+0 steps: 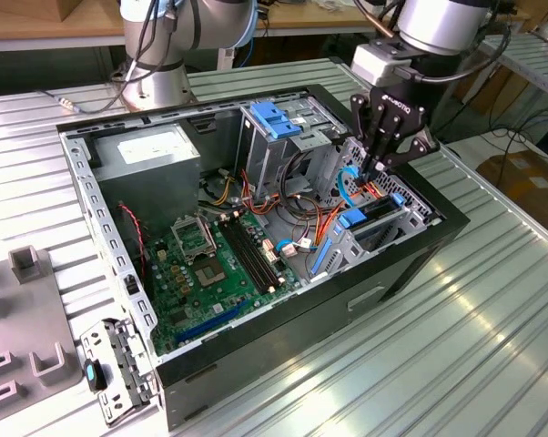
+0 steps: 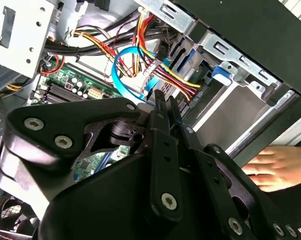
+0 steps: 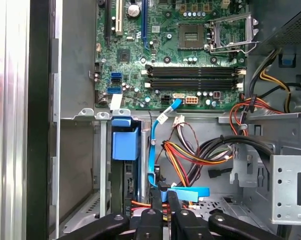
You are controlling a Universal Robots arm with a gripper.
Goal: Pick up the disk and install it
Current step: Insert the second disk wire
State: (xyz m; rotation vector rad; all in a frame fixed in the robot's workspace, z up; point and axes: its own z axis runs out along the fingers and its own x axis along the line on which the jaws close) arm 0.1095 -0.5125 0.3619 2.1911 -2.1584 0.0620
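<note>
Case (image 1: pixel 420 264) | motherboard (image 1: pixel 210 264), cables (image 3: pixel 190 155), disk (image 3: pixel 125 145) in bay

Your landmark, the computer case (image 1: pixel 256 364): motherboard (image 1: pixel 210 273) on its floor; power supply (image 1: pixel 156 155) in the far corner; drive cage (image 1: pixel 370 232) toward the exterior view's right, gripper (image 1: pixel 376 171) just above.

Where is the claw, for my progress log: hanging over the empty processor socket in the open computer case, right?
Not the socket. The exterior view shows the claw hanging over the drive cage at the exterior view's right end of the open computer case. The empty processor socket lies well off toward that view's left.
</note>
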